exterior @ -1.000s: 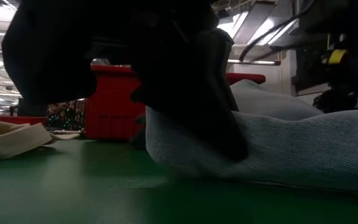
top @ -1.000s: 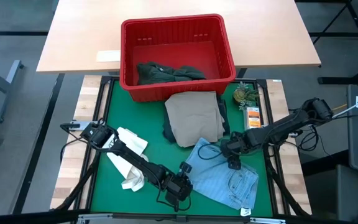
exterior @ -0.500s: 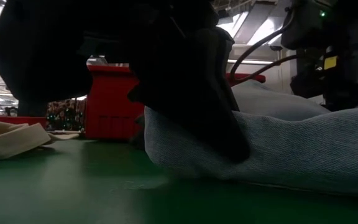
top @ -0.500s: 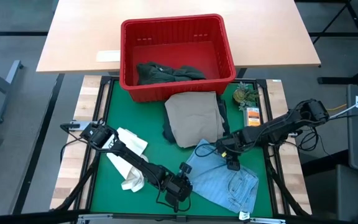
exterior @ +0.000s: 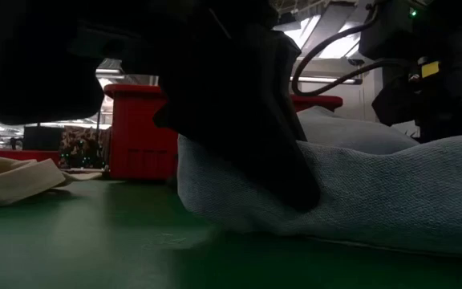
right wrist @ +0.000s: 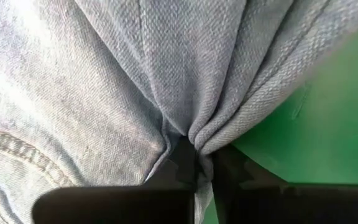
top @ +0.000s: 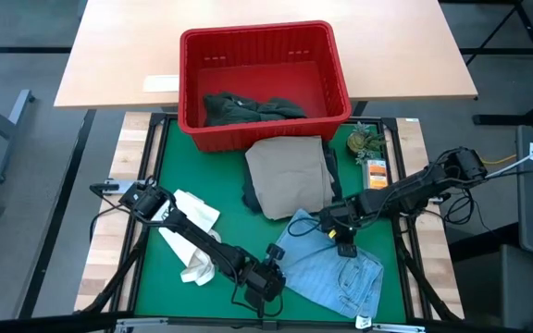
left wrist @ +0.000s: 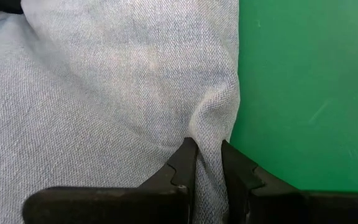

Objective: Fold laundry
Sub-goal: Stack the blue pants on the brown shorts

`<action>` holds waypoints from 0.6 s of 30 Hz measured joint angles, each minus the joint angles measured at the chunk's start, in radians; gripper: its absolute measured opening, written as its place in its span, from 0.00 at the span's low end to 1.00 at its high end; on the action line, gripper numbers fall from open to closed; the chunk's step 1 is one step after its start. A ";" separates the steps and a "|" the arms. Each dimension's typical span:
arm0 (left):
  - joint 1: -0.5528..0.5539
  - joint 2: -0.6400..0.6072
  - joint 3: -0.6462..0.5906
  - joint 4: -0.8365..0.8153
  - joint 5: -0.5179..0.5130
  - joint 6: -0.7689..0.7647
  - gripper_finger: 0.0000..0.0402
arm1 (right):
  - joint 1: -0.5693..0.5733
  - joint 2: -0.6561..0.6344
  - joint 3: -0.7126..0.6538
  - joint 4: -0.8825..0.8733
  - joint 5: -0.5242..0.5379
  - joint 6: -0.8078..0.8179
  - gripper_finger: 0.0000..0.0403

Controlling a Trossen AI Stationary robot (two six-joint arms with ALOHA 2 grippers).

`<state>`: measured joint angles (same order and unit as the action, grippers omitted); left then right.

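Both grippers pinch the light blue denim garment (top: 327,268) lying on the green desk (top: 239,231) — left gripper (left wrist: 204,155) on its edge fold, right gripper (right wrist: 202,154) on a bunched pleat. Thin bites could slip free if the arms pull apart — or drag the neighbouring beige piece (top: 290,174).

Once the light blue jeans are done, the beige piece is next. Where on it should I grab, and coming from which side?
Probably take the beige piece by its two near corners, coming in from the front edge of the green mat. It lies flat and roughly rectangular, its far edge is close against the red basket, and its right side overlaps a dark garment. The near edge, beside the light blue jeans, looks the most open.
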<state>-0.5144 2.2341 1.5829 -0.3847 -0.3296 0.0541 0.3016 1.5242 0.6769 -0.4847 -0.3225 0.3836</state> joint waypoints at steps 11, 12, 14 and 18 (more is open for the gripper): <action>-0.002 0.005 0.047 -0.040 -0.038 0.004 0.09 | 0.000 0.006 0.046 0.000 -0.037 -0.030 0.04; -0.002 0.006 0.057 -0.054 -0.038 0.004 0.09 | 0.000 0.007 0.062 -0.012 -0.036 -0.041 0.04; -0.002 0.009 0.079 -0.090 -0.039 0.004 0.09 | 0.000 0.007 0.092 -0.035 -0.030 -0.061 0.04; -0.002 0.009 0.110 -0.181 -0.047 -0.001 0.08 | 0.000 0.005 0.158 -0.108 -0.010 -0.097 0.04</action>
<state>-0.5163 2.2433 1.6931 -0.5658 -0.3765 0.0530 0.3016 1.5295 0.8345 -0.5927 -0.3328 0.2868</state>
